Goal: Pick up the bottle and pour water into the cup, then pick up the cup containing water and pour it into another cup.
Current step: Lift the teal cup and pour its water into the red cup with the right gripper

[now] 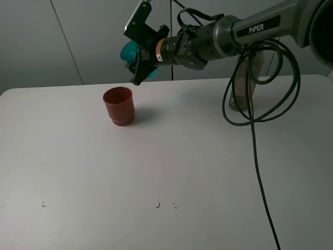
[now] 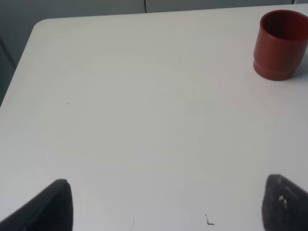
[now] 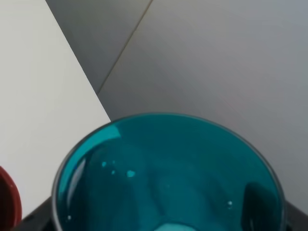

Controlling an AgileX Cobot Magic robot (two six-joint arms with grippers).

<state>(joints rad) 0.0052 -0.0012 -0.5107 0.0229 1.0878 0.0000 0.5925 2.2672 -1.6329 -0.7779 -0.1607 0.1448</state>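
The translucent teal-blue plastic tumbler (image 1: 128,53), pinched in my right gripper (image 1: 136,52), hangs tilted above and slightly right of the opaque red-brown plastic cup (image 1: 119,105) on the worktop (image 1: 208,156).

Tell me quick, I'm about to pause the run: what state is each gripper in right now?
Left gripper: open, holding nothing.
Right gripper: shut on the teal cup, which it holds in the air.
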